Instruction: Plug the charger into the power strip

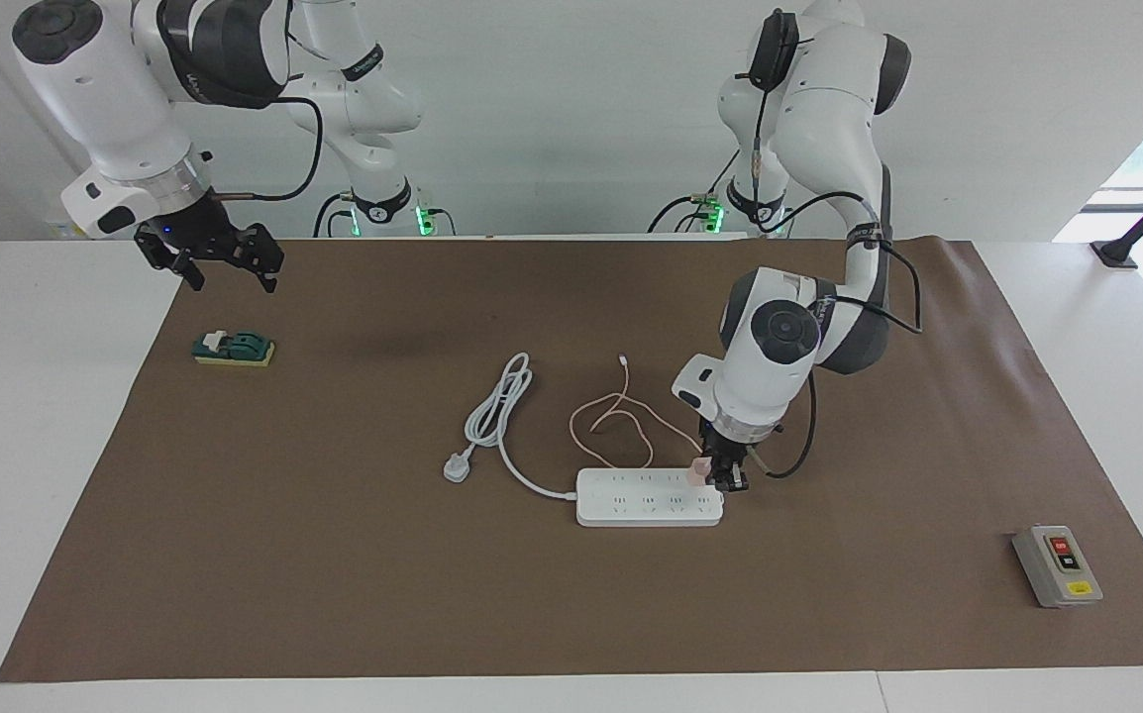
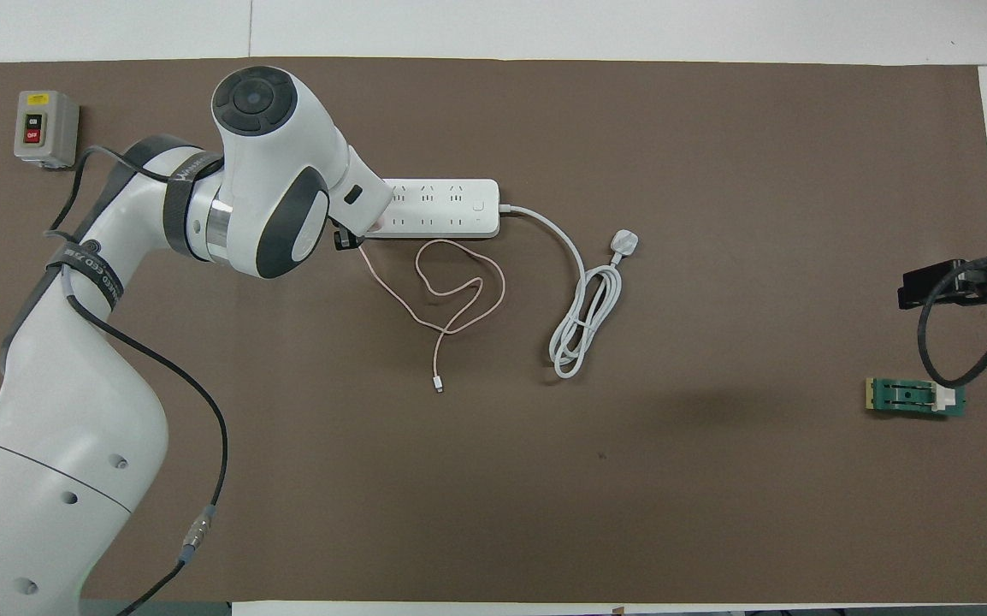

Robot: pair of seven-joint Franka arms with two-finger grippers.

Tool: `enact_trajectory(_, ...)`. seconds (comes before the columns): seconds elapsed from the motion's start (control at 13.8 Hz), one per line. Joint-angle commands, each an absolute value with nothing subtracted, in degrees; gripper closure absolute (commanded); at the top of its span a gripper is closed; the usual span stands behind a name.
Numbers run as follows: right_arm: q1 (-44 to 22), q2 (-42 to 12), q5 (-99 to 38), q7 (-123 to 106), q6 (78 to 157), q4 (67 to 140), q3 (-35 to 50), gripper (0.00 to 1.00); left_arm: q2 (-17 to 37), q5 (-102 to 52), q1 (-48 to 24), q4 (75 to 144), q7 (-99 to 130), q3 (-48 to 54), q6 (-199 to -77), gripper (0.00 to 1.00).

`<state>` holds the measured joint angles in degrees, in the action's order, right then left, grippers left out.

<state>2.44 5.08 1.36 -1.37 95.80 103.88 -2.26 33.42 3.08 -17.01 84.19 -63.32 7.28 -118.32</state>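
Charger point(image 1: 695, 471) pale-pink cube sits on the power strip point(image 1: 646, 498) at the strip's end toward the left arm's side, on the row nearer the robots. Left gripper point(image 1: 725, 477) right down at it, fingers look clamped on charger. Its pink cable point(image 1: 616, 421) loops over the brown mat point(image 1: 334, 555) nearer the robots, tiny connector at the tip. Strip lies mid-table; its thick white cord point(image 1: 502, 411) coils toward the right arm's end. Right gripper point(image 1: 220, 259) waits, jaws apart, over the mat's edge near a green block point(image 1: 233, 349). Grey switch box point(image 1: 1057, 565) at the left arm's end, farther from robots.
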Motion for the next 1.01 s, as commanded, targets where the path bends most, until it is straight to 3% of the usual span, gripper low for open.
enact_trajectory(0.0, 2.90, 5.36, 1.76, -2.29, 95.01, 103.54, -1.85, 0.00, 35.33, 7.44, -17.49, 86.04, -62.92, 6.94, -122.87, 1.00)
enact_trajectory(0.87, 2.90, 5.36, 1.76, -2.29, 95.01, 103.54, -1.85, 0.00, 34.98, 7.65, -17.58, 86.14, -65.21, 7.12, -123.41, 1.00)
enact_trajectory(0.94, 2.90, 5.36, 1.76, -2.29, 95.01, 103.54, -1.85, 0.00, 35.07, 7.39, -17.58, 85.61, -65.13, 7.12, -122.35, 0.49)
